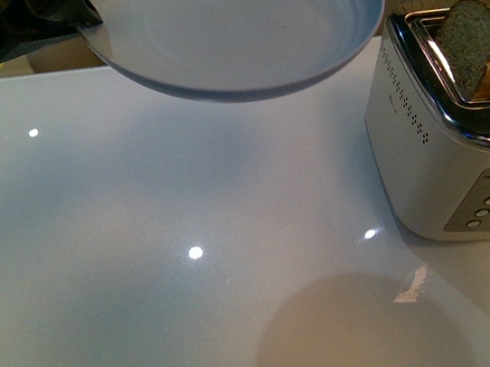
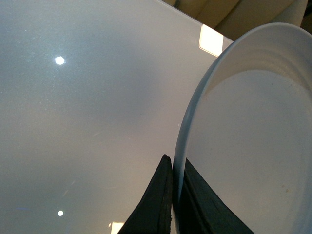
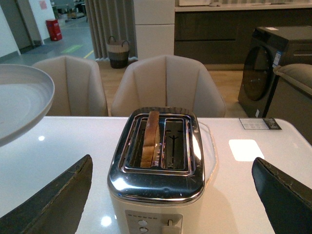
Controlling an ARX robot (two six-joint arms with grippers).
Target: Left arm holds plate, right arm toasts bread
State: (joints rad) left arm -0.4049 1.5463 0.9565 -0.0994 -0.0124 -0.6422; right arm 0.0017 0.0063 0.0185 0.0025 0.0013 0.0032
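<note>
Pale-blue ringed plate (image 1: 242,29) (round); speckled bread (image 1: 470,42)

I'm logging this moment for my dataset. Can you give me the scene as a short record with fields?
plate: empty, held in the air above the table
left pincer: shut on the plate's rim
bread: one slice standing in a slot of the toaster, top poking out
toaster: on the table, second slot empty
right pincer: open, empty, facing the toaster
</note>
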